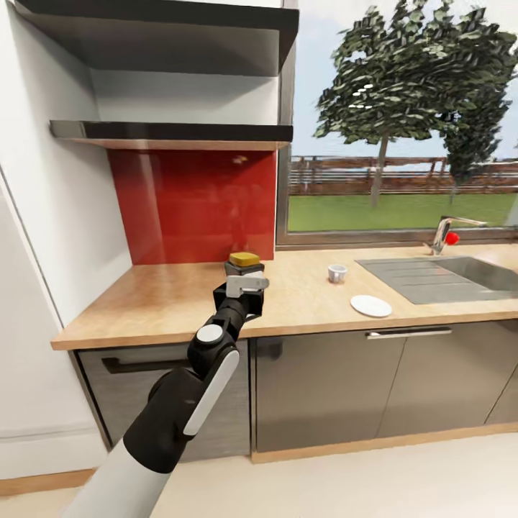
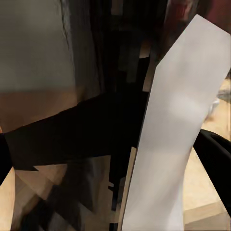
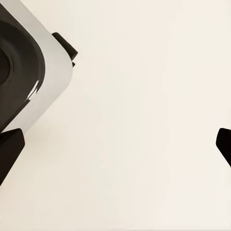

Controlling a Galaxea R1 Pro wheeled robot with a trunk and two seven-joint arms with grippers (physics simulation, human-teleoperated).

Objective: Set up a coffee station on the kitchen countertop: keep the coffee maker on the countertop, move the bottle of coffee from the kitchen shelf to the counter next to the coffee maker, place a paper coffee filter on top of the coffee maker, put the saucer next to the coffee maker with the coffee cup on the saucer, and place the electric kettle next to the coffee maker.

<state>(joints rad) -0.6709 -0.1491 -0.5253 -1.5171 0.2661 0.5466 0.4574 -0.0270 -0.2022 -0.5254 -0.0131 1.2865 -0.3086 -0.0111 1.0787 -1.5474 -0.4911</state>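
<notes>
The bottle of coffee [image 1: 244,260], a dark jar with a yellow lid, is at the kitchen countertop [image 1: 158,302] in front of the red backsplash. My left gripper [image 1: 245,285] is shut on its body and hides its base. In the left wrist view the dark jar [image 2: 96,130] with its white label fills the space between the fingers [image 2: 216,159]. The coffee cup [image 1: 337,272] stands on the counter right of the jar, apart from the saucer [image 1: 371,306] near the front edge. My right gripper [image 3: 118,144] hangs open over pale floor. Coffee maker, paper coffee filter and electric kettle are out of view.
Two dark wall shelves [image 1: 173,133] hang above the jar. A grey inset sink [image 1: 439,277] with a faucet [image 1: 447,234] lies at the right under the window. Dark cabinet fronts [image 1: 324,381] run below the counter. A white wall [image 1: 50,216] bounds the left.
</notes>
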